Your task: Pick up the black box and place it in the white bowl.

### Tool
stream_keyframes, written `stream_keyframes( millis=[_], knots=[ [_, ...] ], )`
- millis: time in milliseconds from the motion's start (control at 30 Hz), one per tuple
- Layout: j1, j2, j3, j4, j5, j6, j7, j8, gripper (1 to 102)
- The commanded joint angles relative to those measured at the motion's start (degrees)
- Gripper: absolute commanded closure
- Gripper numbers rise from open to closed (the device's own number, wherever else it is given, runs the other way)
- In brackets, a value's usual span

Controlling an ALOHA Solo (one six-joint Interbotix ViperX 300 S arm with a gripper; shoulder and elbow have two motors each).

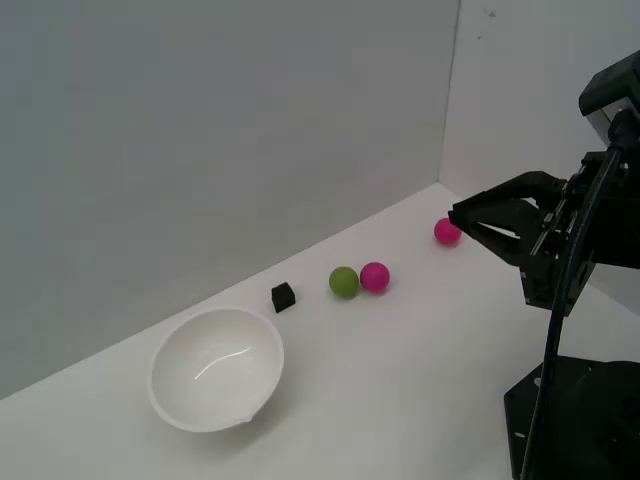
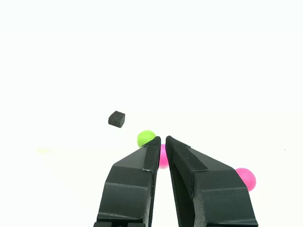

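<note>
- Currently the black robot gripper (image 1: pixel 455 215) hangs in the air at the exterior view's right, well apart from the target; its jaws are nearly closed, only a thin slit between the tips in the wrist view (image 2: pixel 162 138), and they hold nothing.
- Small matte black cube (image 1: pixel 283 296) (image 2: pixel 116 118) sits on the white table (image 1: pixel 400 380), against the far wall line, just beside the far rim of the large glossy white bowl (image 1: pixel 216 368), not touching it.
- Green ball (image 1: pixel 344 281) (image 2: pixel 146 137) and magenta ball (image 1: pixel 375 276) touch each other, near the cube on the exterior view's right. Second magenta ball (image 1: pixel 447 231) (image 2: pixel 246 178) lies farther right, close under the jaw tips.
- Judgement: step in hand is the reach. Jaws need to spread wide before descending.
- Best to come down from above the cube, keeping clear of the green ball so it doesn't roll into the cube.
- Cube is tiny; centre it between the tips, or it may squirt out.
- Bowl is close, so the carry looks short.
</note>
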Motion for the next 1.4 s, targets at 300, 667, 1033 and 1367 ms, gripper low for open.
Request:
stream_keyframes(
  millis=[300,667,1033,1367],
  knots=[
    [-4.7,0.4,0.5,-0.1,-0.1,-1.0,-0.1,0.4,100],
    [-4.5,1.1,1.2,-0.4,-0.3,-1.0,-0.1,0.1,100],
    [-2.0,-1.1,-0.9,-4.9,-5.0,-0.8,2.2,-0.6,100],
    [-1.9,-12.2,-12.1,-11.5,-11.4,-0.7,3.6,-0.6,99]
  ],
)
